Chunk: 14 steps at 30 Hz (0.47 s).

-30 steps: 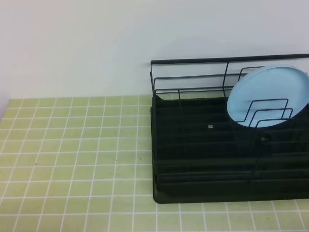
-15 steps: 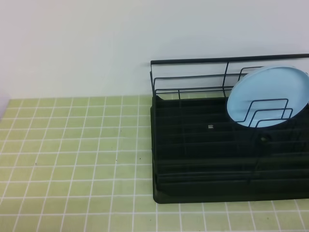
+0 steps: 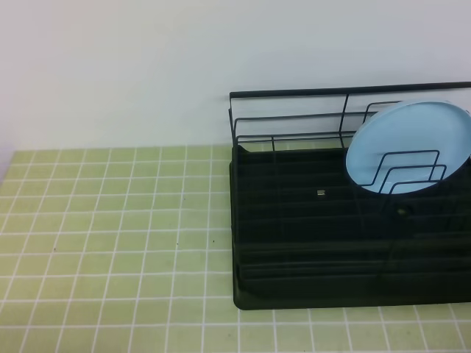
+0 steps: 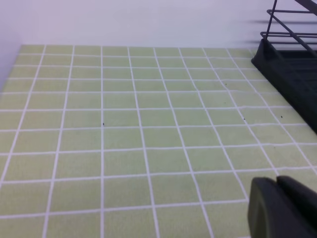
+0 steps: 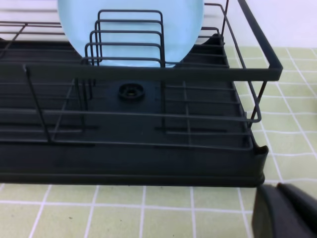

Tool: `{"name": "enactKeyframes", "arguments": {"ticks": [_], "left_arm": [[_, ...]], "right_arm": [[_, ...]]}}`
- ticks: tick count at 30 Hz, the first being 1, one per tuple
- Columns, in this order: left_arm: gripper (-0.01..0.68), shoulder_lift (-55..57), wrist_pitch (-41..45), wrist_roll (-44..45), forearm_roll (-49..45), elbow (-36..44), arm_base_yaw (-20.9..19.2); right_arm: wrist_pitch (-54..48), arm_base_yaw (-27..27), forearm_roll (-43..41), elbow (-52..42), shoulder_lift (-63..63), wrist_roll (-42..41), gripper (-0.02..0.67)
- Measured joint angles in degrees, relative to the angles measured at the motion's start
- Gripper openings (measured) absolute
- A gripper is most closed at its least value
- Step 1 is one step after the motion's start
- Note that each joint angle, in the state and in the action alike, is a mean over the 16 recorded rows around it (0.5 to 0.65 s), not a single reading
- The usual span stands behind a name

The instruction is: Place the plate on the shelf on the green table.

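Already the plate (image 3: pixel 408 145) leaned upright in the shelf (image 3: pixel 309 243).
Both grippers, left (image 4: pixel 282 208) and right (image 5: pixel 285 213), were closed, empty, above the green table (image 3: pixel 110 220).

The green table (image 3: pixel 110 235) lies open on the whole left side, and a gripper can pass freely there up to the wall. On the right stands the shelf (image 3: pixel 294 243), which blocks the way. Its top rail (image 3: pixel 346 91) and its wire dividers (image 3: pixel 401 169) close the back part. The plate (image 3: pixel 412 136) leans tilted behind the dividers and fills the far right corner. In front of the shelf only a narrow strip of tiles stays free.
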<state>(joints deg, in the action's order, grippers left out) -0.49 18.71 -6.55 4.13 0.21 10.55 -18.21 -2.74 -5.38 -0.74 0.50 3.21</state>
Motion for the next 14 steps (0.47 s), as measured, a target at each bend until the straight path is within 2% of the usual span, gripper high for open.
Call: {"name": "enactKeyframes", "arguments": {"ticks": [14], "left_arm": [[0.0,0.03,0.0,0.0,0.0,0.0,0.0]], "right_arm": [[0.0,0.0,-0.31,-0.76,0.0,0.0,-0.004]]}}
